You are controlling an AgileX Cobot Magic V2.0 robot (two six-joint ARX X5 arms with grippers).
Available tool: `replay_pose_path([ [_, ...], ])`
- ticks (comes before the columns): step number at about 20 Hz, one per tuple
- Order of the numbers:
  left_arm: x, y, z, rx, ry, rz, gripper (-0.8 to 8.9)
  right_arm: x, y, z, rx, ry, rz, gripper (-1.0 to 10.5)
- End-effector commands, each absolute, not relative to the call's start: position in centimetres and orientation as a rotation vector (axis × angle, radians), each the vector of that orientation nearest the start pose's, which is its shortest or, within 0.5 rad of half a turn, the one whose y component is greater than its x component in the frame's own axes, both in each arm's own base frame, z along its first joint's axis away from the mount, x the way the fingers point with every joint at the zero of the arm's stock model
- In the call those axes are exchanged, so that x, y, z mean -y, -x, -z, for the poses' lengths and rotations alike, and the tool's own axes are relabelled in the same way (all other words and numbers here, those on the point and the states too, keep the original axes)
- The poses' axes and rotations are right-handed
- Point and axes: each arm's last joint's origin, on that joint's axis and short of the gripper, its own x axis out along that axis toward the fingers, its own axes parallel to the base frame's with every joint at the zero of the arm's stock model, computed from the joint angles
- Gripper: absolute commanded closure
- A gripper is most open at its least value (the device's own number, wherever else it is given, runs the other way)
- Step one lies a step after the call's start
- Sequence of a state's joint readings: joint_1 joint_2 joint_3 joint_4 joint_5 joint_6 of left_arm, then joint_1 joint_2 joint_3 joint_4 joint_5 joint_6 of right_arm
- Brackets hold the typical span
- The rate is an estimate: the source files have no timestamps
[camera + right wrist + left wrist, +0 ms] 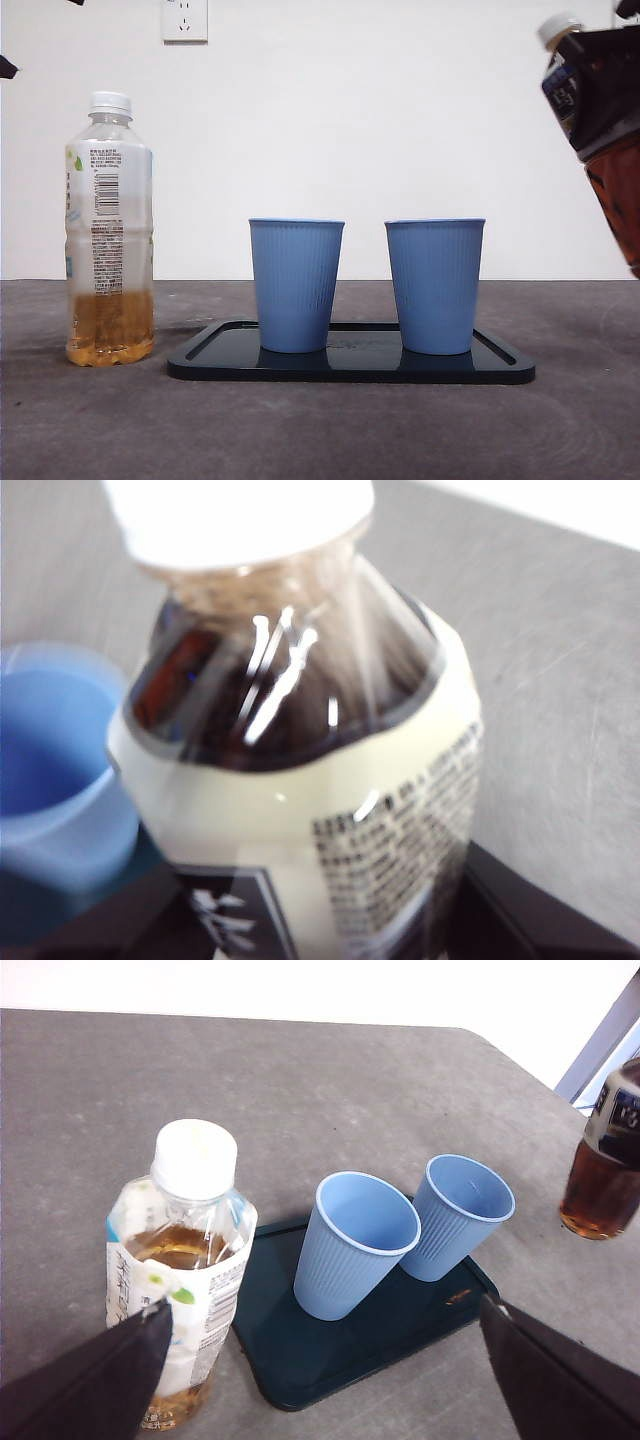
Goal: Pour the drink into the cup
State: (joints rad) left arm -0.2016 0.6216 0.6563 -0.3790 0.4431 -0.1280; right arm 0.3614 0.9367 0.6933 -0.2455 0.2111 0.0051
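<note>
- We've got the dark bottle [600,120] up in the top right of the front view, off the table, tilted with its white cap leaning in toward the two blue cups.
- The right gripper [330,920] looks clamped on it, though the right wrist view is blurry, so that's our best read.
- The nearer cup [435,285] stands on the black tray [350,366], lower and to the left of the bottle's mouth; we'd say the pour turns on that gap.
- The left gripper [320,1360] has its jaws wide apart, hanging by the pale tea bottle [108,230], holding nothing.
</note>
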Motion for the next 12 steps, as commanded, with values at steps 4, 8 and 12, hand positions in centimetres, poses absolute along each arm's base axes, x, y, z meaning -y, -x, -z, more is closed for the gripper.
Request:
replay_pose_path([
  [4,4.1,-13.8,-29.4,-0.407,0.155,0.617,3.19,-5.8,-19.8,-25.9,-0.222,-0.080,-0.205,7.5],
  [8,4.3,-14.7,-28.8,-0.454,0.160,0.613,3.19,-5.6,-21.0,-24.3,-0.220,-0.098,-0.204,7.5],
  [12,4.4,-15.1,-28.5,-0.471,0.158,0.612,3.19,-5.6,-22.1,-23.7,-0.205,-0.113,-0.218,7.5],
])
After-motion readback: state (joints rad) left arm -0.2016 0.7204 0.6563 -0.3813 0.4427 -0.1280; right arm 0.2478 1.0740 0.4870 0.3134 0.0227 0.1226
